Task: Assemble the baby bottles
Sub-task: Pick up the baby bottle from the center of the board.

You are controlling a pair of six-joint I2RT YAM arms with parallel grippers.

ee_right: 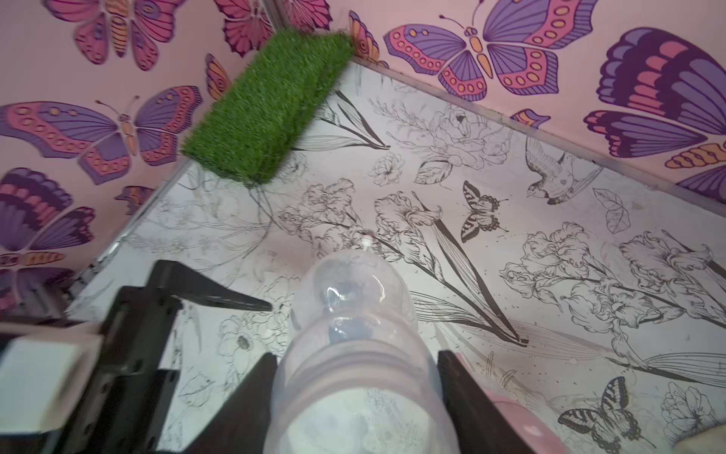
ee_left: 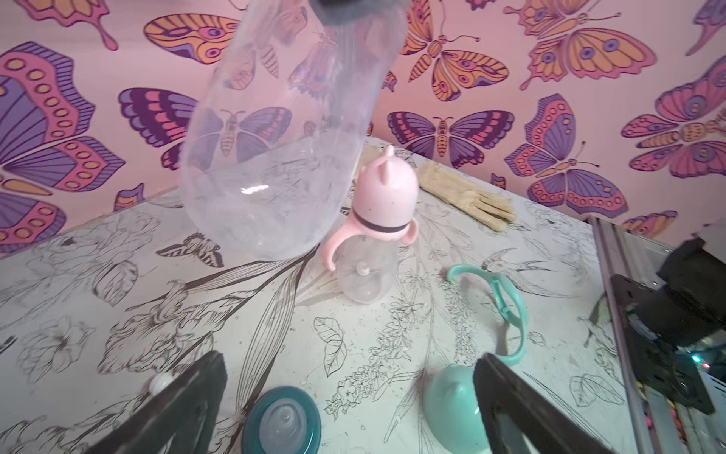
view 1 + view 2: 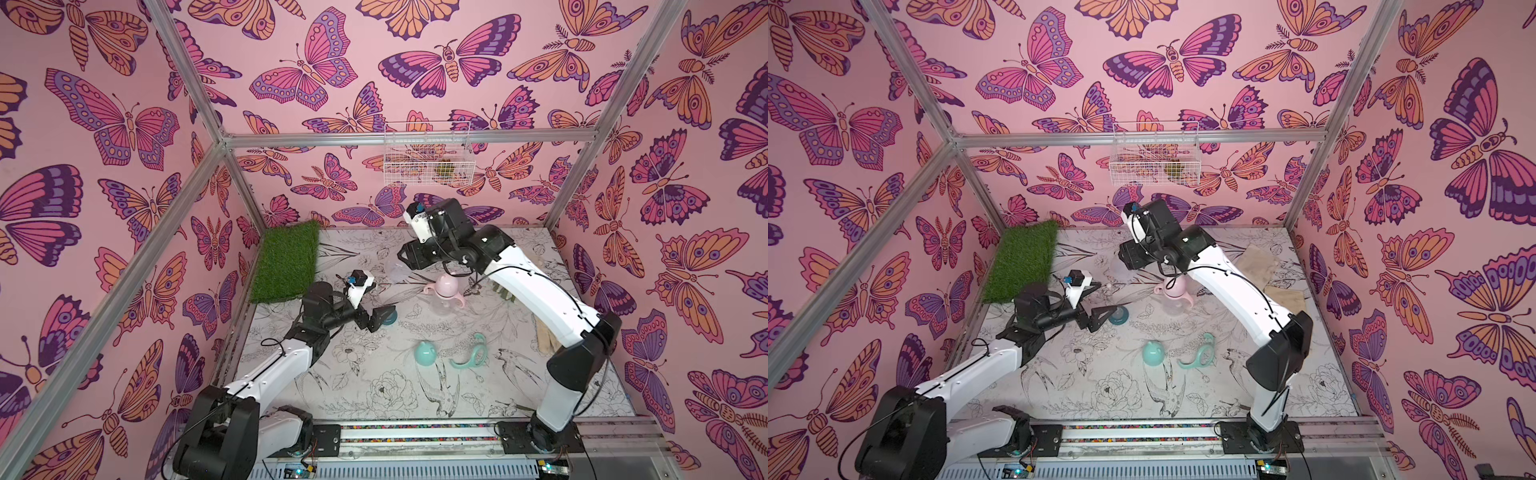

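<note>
Two right fingers (image 1: 467, 397) are partly closed on the threaded neck end of a clear bottle (image 1: 349, 310), one on each side. I have it tilted off the bench (image 1: 510, 220), rounded base pointing away from the wrist. My left fingers (image 2: 188, 401) are spread wide with nothing between them, well above the bench. Below them the dark teal nipple collar (image 2: 281, 422) lies flat, its clear nipple facing up. Just beside it sits the teal dome cap (image 2: 448, 408), partly behind one finger. Near that, the teal handle ring (image 2: 506, 314) lies on the bench. Farther out, the pink bottle (image 2: 377, 220) stands upright with its eared cap and handles on. The held clear bottle hangs close beside it. A beige glove (image 2: 467, 192) lies beyond the pink bottle, near the wall. In both top views a grass mat (image 3: 286, 262) fills the far left corner.
</note>
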